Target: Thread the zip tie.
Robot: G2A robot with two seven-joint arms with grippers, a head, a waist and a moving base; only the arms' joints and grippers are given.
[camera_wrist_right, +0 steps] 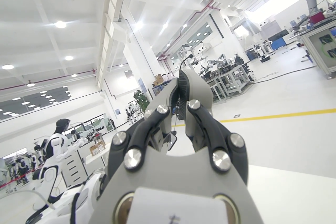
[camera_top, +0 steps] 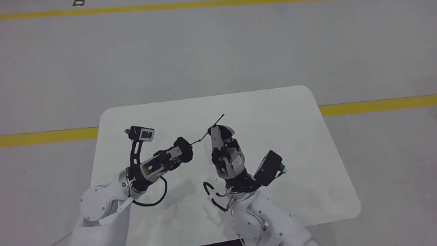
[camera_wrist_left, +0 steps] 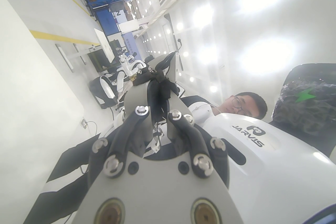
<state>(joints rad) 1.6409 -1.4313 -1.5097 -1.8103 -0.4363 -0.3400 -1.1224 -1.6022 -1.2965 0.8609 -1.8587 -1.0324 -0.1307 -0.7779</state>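
A thin black zip tie [camera_top: 220,120] hangs above the middle of the white table [camera_top: 293,119]. My right gripper [camera_top: 216,132] points away from me and is shut on it. In the right wrist view a short curved end of the zip tie [camera_wrist_right: 184,60] sticks out past the shut right gripper [camera_wrist_right: 182,72]. From there the strand runs sideways to my left gripper [camera_top: 186,147], which is close beside the right one. In the left wrist view the left gripper [camera_wrist_left: 155,80] is shut, with black material pinched at its tips.
The table has rounded corners, and its bare surface [camera_top: 307,171] stretches to the right and towards the far edge. Grey floor with yellow lines [camera_top: 205,3] lies beyond it.
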